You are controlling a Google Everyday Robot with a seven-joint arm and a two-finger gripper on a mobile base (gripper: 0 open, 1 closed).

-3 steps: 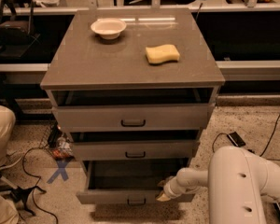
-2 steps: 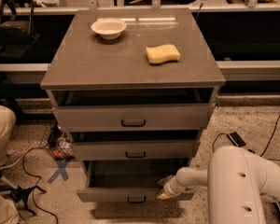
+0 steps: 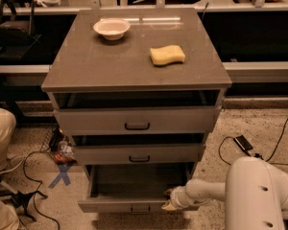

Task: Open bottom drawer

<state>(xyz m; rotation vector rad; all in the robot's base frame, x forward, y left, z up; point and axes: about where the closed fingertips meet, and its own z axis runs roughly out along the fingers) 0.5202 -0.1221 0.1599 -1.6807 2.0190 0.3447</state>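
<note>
The grey cabinet has three drawers. The bottom drawer is pulled far out; its dark inside shows and its small black bar handle sits at the centre of its front. My gripper is at the right part of the drawer's front edge, to the right of the handle, on the end of my white arm that comes in from the lower right. The middle drawer and the top drawer stand slightly out.
A white bowl and a yellow sponge lie on the cabinet top. Cables and a blue X mark are on the floor at the left; a cable and small black device at the right. A beige object stands far left.
The bottom drawer has slid a little further out and my gripper has moved outward with it.
</note>
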